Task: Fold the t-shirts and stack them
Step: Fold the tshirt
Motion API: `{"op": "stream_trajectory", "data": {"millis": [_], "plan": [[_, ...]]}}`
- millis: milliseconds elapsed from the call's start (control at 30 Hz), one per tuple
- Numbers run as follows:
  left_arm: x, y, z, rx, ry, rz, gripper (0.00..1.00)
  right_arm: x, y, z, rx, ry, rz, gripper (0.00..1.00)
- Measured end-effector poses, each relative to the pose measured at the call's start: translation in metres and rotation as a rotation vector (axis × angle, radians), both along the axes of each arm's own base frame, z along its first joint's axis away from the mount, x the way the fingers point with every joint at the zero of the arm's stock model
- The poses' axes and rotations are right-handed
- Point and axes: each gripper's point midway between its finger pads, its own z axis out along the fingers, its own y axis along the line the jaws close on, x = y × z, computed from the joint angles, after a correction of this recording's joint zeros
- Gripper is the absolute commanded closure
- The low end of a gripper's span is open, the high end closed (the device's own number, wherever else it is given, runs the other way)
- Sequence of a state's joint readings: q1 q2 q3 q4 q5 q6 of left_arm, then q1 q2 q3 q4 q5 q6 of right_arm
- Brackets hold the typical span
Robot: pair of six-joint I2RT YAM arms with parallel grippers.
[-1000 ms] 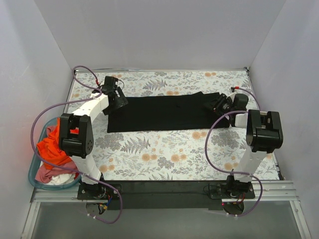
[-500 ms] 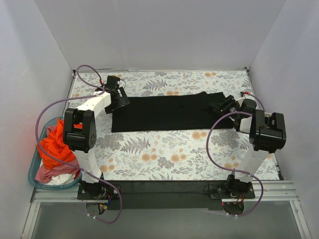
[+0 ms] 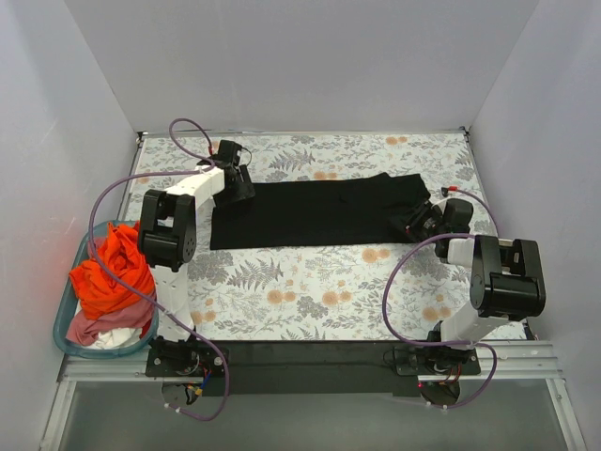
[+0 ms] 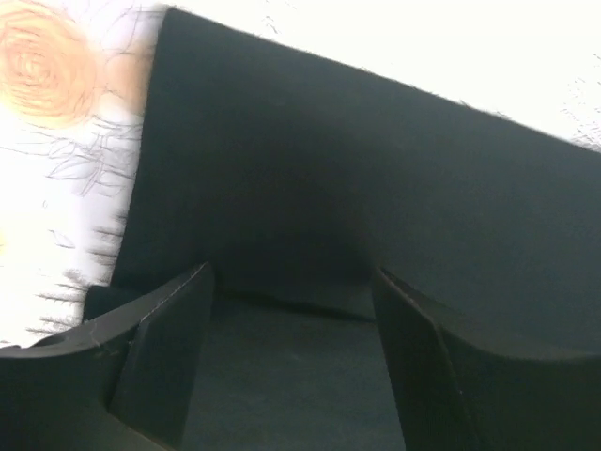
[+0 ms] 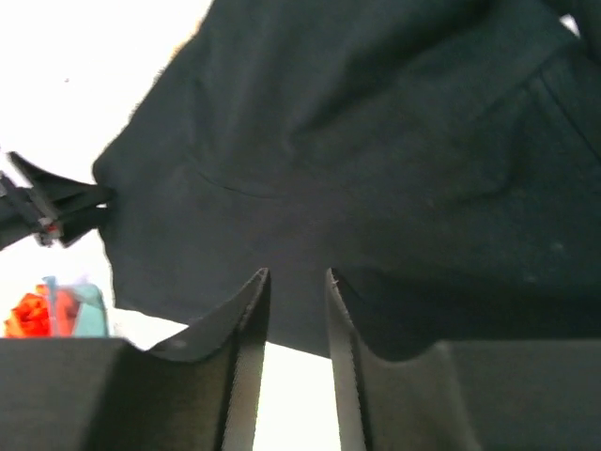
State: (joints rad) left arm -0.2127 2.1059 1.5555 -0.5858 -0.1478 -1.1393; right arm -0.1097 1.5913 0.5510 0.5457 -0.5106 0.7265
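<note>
A black t-shirt point(image 3: 310, 211) lies flat as a long strip across the flowered table. My left gripper point(image 3: 241, 183) rests at its far left corner. In the left wrist view it point(image 4: 291, 272) is open wide, with a fold of the black cloth point(image 4: 329, 160) lying between the fingers. My right gripper point(image 3: 416, 222) is at the shirt's right end. In the right wrist view it point(image 5: 296, 272) has its fingers close together, with the edge of the black cloth point(image 5: 376, 141) between the tips. Orange-red point(image 3: 108, 272), pink point(image 3: 86, 326) and white point(image 3: 117, 336) shirts are heaped in the basket.
A teal plastic basket point(image 3: 62, 324) sits off the table's left edge beside the left arm. White walls close in the table at the back and both sides. Purple cables loop from both arms. A dark strip runs along the near edge.
My left gripper has moved right and down, to the shirt's far left corner. My right gripper has moved nearer, onto the shirt's right end, and that end now looks shorter.
</note>
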Motion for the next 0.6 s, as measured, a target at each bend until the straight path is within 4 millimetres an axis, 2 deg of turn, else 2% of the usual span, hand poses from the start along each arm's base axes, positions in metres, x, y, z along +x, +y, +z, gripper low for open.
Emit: {"op": "stream_trajectory", "data": {"millis": [67,200,300,467,500,600], "plan": [[-0.003,-0.004,-0.001,-0.001,-0.001,-0.011,0.36,-0.003,0.000,-0.008,-0.012,0.028,-0.003,0.72],[-0.010,-0.005,-0.002,-0.005,-0.012,-0.009,0.40,0.000,-0.004,-0.027,-0.033,0.084,-0.011,0.74],[-0.035,-0.002,-0.002,-0.035,0.002,0.010,0.41,0.016,-0.004,-0.037,-0.024,0.110,-0.003,0.74],[-0.120,-0.010,-0.001,-0.144,0.077,0.024,0.42,0.068,-0.003,-0.035,-0.023,0.078,0.017,0.74],[-0.144,-0.016,-0.001,-0.178,0.100,0.015,0.41,0.081,-0.002,-0.034,-0.026,0.067,0.029,0.73],[-0.220,-0.054,0.001,-0.298,0.165,-0.075,0.38,0.120,0.011,-0.031,-0.039,0.029,0.089,0.71]]}}
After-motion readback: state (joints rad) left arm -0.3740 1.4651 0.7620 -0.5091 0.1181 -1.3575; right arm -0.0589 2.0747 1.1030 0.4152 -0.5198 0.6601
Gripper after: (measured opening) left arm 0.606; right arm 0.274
